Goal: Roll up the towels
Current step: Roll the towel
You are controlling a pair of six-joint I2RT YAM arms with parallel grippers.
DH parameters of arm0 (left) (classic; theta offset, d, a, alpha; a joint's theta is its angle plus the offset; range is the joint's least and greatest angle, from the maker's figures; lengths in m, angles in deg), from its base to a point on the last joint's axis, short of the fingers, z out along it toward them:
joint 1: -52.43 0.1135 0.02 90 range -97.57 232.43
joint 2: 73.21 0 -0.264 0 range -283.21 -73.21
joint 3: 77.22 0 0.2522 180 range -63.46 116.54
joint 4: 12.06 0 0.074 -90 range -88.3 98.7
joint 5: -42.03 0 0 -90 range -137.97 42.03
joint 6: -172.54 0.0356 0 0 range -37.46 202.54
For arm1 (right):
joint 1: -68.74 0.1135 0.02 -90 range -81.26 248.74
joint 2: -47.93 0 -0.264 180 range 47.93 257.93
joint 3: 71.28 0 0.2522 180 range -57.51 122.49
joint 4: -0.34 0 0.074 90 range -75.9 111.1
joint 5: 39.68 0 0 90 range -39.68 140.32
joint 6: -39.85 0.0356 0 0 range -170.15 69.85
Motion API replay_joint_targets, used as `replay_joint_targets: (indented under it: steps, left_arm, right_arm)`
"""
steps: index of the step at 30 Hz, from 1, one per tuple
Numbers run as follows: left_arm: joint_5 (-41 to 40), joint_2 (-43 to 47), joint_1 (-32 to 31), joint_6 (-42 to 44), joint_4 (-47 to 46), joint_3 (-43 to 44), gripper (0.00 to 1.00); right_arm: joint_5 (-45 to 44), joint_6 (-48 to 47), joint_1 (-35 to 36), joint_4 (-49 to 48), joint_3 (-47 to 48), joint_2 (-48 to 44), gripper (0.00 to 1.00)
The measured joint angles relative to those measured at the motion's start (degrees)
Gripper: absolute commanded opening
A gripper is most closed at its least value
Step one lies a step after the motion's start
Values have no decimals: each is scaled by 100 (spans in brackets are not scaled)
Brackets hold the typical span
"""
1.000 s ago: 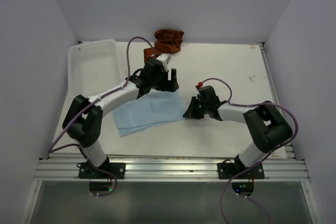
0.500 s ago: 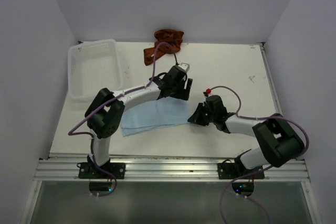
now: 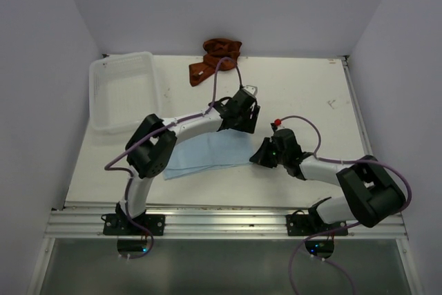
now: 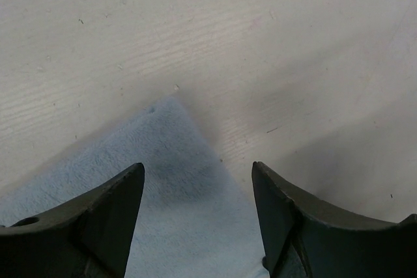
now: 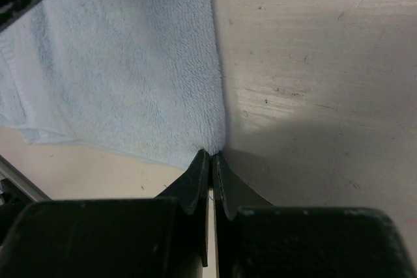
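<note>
The light blue towel (image 3: 206,154) lies flat on the table in front of the arms. My right gripper (image 3: 257,157) is shut on its near right corner, and in the right wrist view the cloth (image 5: 130,63) bunches into the pinched fingertips (image 5: 212,154). My left gripper (image 3: 243,119) hovers open over the far right corner; in the left wrist view that corner (image 4: 176,193) points up between the two dark fingers (image 4: 197,165), untouched. The rust towel (image 3: 215,56) lies crumpled at the table's back edge, away from both grippers.
A white mesh basket (image 3: 121,58) stands at the back left of the table. Plain walls close in the left, right and back sides. Purple cables loop over both arms.
Both arms have moved right. The blue towel slid right with the right gripper. My left gripper travelled from the towel's far edge to above its far right corner, its jaws narrowing a little.
</note>
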Motion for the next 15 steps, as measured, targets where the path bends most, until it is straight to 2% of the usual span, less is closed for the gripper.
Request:
replay_joint_targets:
  steps: [15]
  left_arm:
    - [-232,-673,-46,-177,70,570,56]
  right_arm:
    - [0,-46,0,0,-17,-28,0]
